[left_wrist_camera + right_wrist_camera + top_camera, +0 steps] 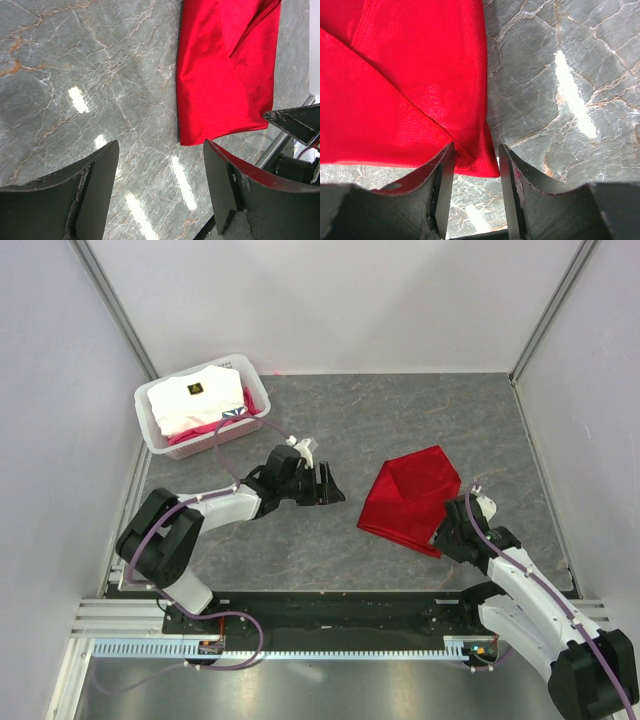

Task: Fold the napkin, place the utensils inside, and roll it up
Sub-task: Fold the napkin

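The red napkin (410,495) lies folded on the grey table, right of centre. My right gripper (443,532) hangs over its near right corner. In the right wrist view that corner of the napkin (405,90) sits in the gap of the right gripper (476,147), whose jaws stand apart and do not pinch the cloth. My left gripper (330,488) is open left of the napkin. In the left wrist view the left gripper (160,145) is over bare table, with the napkin (220,85) ahead of it. The utensils are out of view.
A white basket (215,440) holding white and pink fabric stands at the back left. White walls close in the table on three sides. A dark rail (330,605) runs along the near edge between the arm bases.
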Controlling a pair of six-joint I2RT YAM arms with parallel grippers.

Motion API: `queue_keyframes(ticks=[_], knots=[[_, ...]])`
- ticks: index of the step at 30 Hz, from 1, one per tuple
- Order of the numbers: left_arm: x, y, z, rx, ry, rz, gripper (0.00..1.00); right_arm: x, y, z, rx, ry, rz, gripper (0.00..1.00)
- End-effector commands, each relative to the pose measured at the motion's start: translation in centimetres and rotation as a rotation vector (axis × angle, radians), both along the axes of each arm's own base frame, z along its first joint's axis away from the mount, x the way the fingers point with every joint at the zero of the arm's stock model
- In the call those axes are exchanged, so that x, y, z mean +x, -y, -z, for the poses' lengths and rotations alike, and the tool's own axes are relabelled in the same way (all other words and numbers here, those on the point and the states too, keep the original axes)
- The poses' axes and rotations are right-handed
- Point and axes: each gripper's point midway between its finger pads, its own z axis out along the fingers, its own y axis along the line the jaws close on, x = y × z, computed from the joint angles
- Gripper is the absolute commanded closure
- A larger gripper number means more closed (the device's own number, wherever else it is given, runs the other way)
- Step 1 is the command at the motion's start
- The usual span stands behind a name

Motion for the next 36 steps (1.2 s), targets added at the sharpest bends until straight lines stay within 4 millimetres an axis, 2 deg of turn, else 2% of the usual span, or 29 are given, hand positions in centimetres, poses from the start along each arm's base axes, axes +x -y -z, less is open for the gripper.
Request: queue_keyframes(ticks=[1, 3, 7, 12, 18, 22, 25, 30, 36], knots=[[0.7, 1.2, -0.9, -0.039, 0.011, 0.037, 0.25, 0.1, -0.4, 0.1, 0.02, 0.014, 0.008, 0.55], [0.5, 1.2, -0.4, -0.036, -0.002, 0.041, 0.25, 0.2, -0.3, 0.3, 0.018, 0.013, 0.012, 0.57], [0.1, 1.4, 0.4, -0.038, -0.034, 0.048, 0.25, 0.4, -0.2, 0.2, 0.012, 0.019, 0.02, 0.74], [-0.9, 2.5, 1.0, -0.056, -0.063, 0.087, 0.25, 0.5, 0.2, 0.1, -0.006, 0.019, 0.028, 0.88], [-2.8, 4.4, 2.5, -0.086, -0.137, 0.142, 0.27, 0.5, -0.2, 0.7, 0.005, 0.011, 0.015, 0.93], [-4.1, 5.8, 3.2, -0.093, -0.183, 0.162, 0.37, 0.6, -0.2, 0.6, 0.007, 0.013, 0.015, 0.93], [-5.0, 6.2, 4.2, -0.062, -0.218, 0.166, 0.47, 0.6, -0.3, 0.6, 0.006, 0.015, 0.011, 0.94], [-5.7, 6.3, 5.9, 0.002, -0.256, 0.154, 0.52, 0.6, -0.4, 0.6, 0.014, 0.019, 0.011, 0.93], [-6.2, 6.9, 6.8, 0.036, -0.267, 0.16, 0.54, 0.5, -0.5, 0.7, 0.019, 0.019, 0.007, 0.94]])
